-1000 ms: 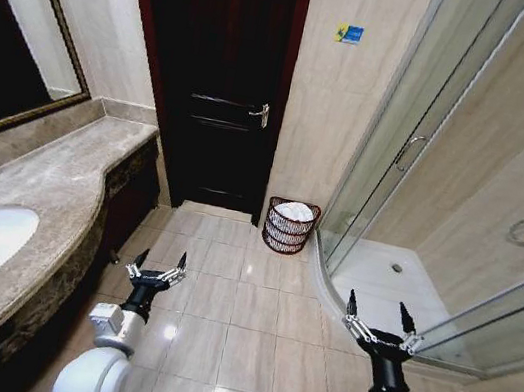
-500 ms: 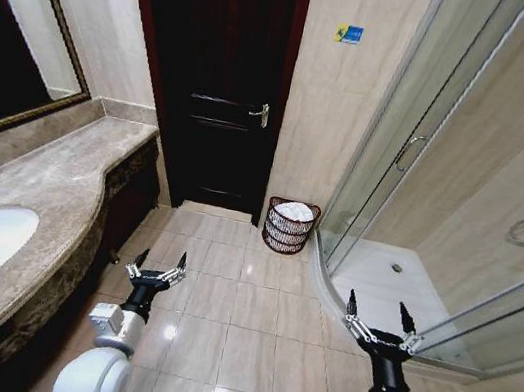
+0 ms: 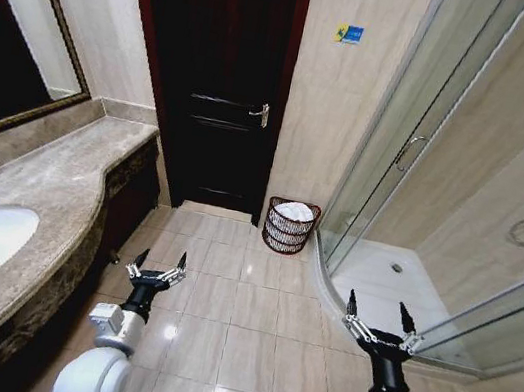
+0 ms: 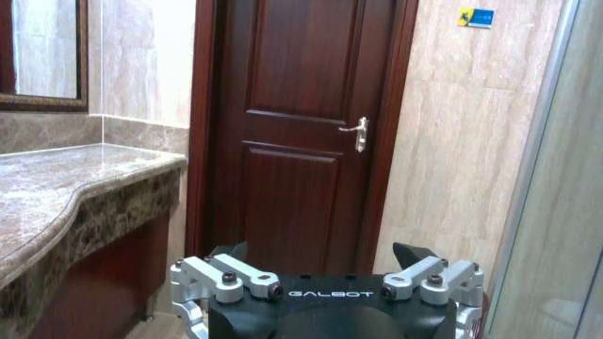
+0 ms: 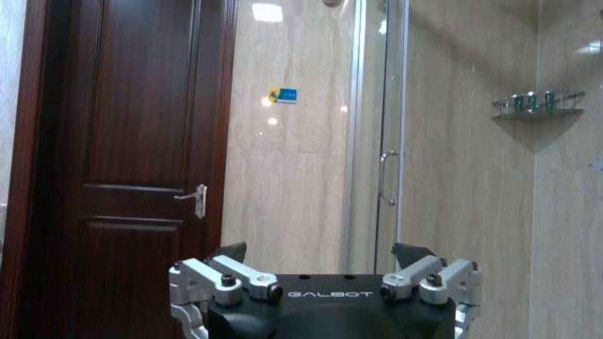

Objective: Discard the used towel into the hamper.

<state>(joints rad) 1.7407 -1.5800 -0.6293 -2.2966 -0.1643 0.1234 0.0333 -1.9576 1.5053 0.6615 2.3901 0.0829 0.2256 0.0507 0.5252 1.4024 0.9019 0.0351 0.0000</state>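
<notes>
Reddish-brown openwork marks the hamper (image 3: 290,225) in the head view, standing on the tiled floor (image 3: 253,306) against the wall between the dark door (image 3: 224,78) and the glass shower enclosure (image 3: 422,153), and a white towel (image 3: 294,210) lies bunched inside it at the rim; judged from that, the discarding looks done and little or nothing is left but to stand clear. Nearer the robot, well apart from the hamper, the left gripper (image 3: 157,267) hangs over the floor beside the marble bench (image 3: 50,189) with its jaws apart and empty, and the right gripper (image 3: 380,317) hangs near the shower threshold, jaws likewise spread with nothing between them. From the left wrist view, the left gripper (image 4: 320,256) faces the door and its handle (image 4: 357,133), fingers splayed and holding nothing. From the right wrist view, the right gripper (image 5: 320,256) points at the wall between door and shower glass, its jaws open and bare
</notes>
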